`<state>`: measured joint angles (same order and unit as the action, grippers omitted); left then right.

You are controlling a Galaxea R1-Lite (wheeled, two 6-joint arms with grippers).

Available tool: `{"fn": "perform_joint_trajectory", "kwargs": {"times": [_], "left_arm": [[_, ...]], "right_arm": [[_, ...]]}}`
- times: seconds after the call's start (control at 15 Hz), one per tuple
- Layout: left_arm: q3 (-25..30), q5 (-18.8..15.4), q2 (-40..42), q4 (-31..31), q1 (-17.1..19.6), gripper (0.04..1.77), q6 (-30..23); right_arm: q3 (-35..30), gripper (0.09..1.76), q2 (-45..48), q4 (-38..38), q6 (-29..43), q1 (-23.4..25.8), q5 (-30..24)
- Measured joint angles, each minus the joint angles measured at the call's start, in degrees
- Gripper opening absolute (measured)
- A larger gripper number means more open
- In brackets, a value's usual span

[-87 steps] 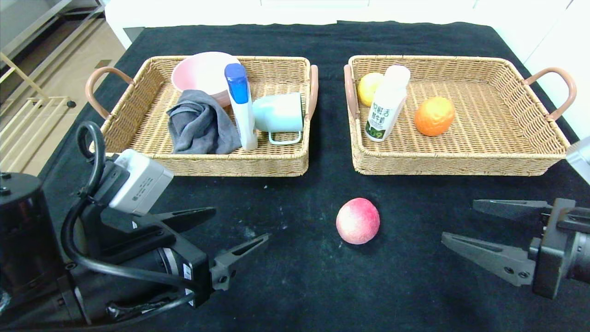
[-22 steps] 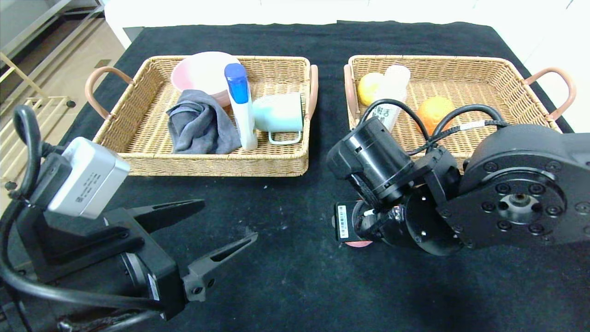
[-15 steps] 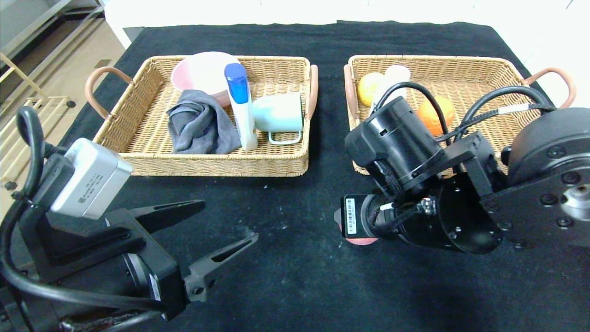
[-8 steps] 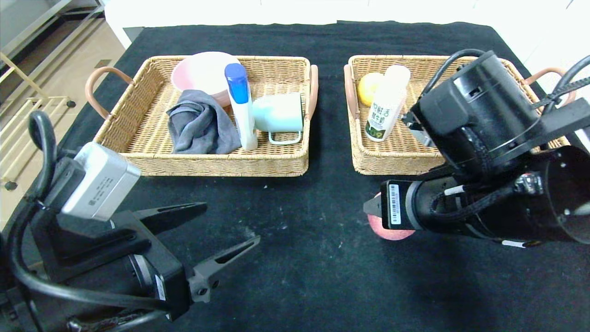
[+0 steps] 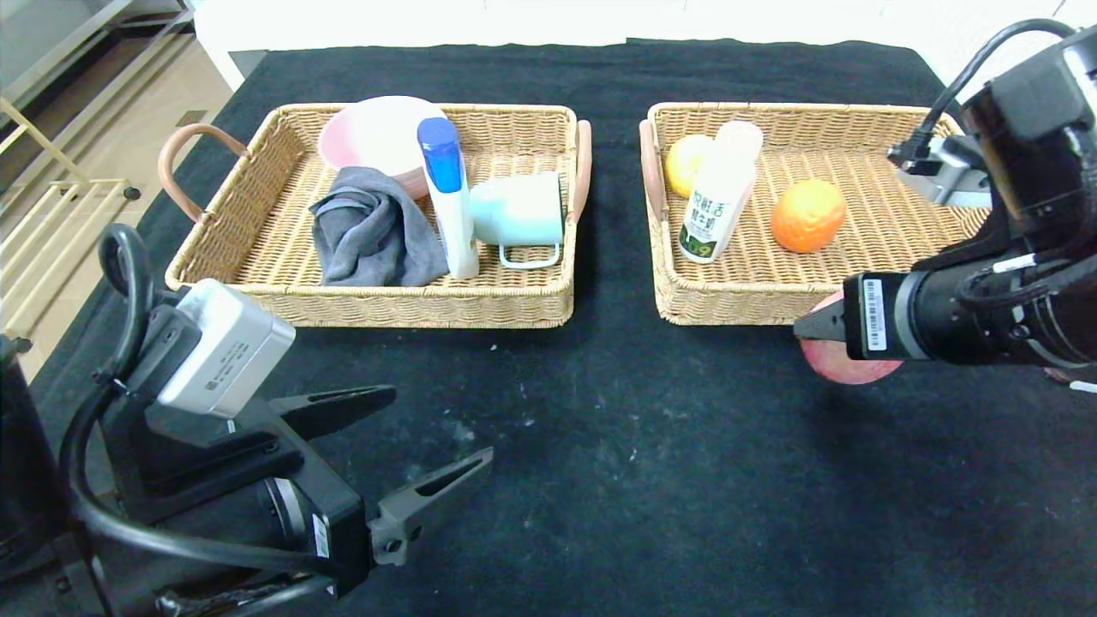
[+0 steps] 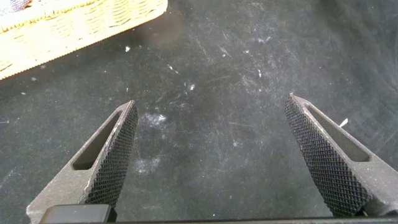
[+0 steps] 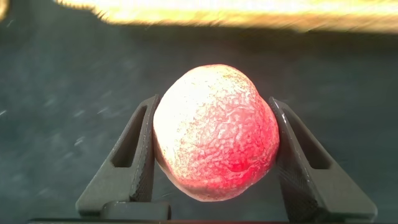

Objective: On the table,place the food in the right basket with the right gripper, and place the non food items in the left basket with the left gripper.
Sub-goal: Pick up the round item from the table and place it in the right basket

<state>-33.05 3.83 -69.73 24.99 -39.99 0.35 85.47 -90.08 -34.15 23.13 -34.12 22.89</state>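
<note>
My left gripper [image 5: 411, 446] hangs nearest me over the table [image 5: 600, 480], fingers spread wide on nothing, well short of the left basket [image 5: 257, 283]. My right gripper [image 7: 214, 158] pinches the peach [image 7: 214, 134] between both fingers: a round fruit, pink-red with a pale, rough-skinned patch. It sits lifted just in front of the right basket's [image 5: 737, 300] near wall. Inside that basket lie an orange [image 5: 807, 215], a white bottle [image 5: 718, 201] with a green label, and behind it a yellow pear [image 5: 686, 163].
</note>
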Motion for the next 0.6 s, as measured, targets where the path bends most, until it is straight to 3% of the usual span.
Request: {"fn": "perform_joint_trajectory", "kwargs": {"times": [0.33, 0.6], "left_arm": [[0.2, 0.0, -0.1, 0.0, 0.0, 1.72, 0.0], [0.2, 0.2, -0.1, 0.0, 0.0, 1.72, 0.0]], "right_arm": [[0.7, 1.14, 1.3, 1.5, -7.1, 8.2, 0.3], [1.5, 1.14, 0.4, 8.5, -13.1, 14.1, -0.6]]}}
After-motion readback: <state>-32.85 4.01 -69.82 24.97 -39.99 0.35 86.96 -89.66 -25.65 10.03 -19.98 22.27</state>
